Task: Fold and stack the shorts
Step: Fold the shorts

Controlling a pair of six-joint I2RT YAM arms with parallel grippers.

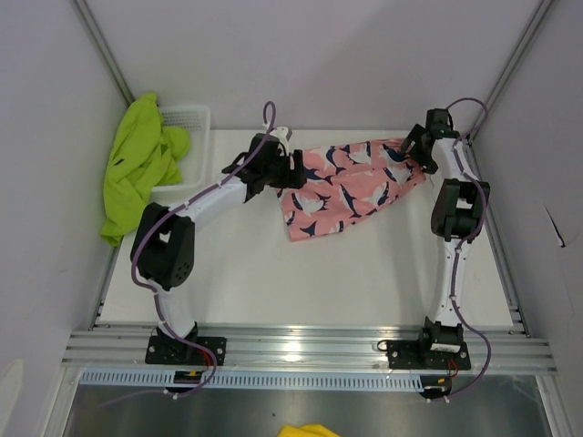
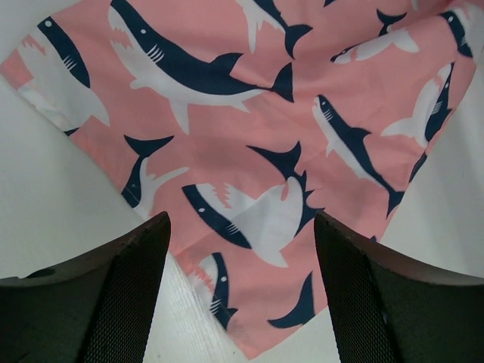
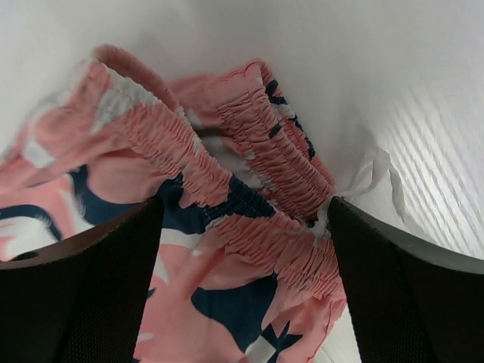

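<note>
Pink shorts (image 1: 351, 187): we read the long axis running tool to tool. The leg hem (image 2: 249, 333) lies beneath the left tool (image 2: 240, 227) and the waistband (image 3: 249, 144) beneath the right tool (image 3: 246, 215). Both tools are spread wide and hold nothing.

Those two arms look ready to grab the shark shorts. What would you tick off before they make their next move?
1. Left hand open: ok. Its fingers are spread over a corner of the pink shorts.
2. Right hand open and lined up: ok. The waistband lies between its fingers.
3. Pink shorts lying flat on the table: not ok. The waistband is bunched and the cloth is creased.
4. Fingers already touching the cloth: cannot tell.
5. Green shorts ready for folding: not ok. They hang crumpled over the basket at the far left.
</note>
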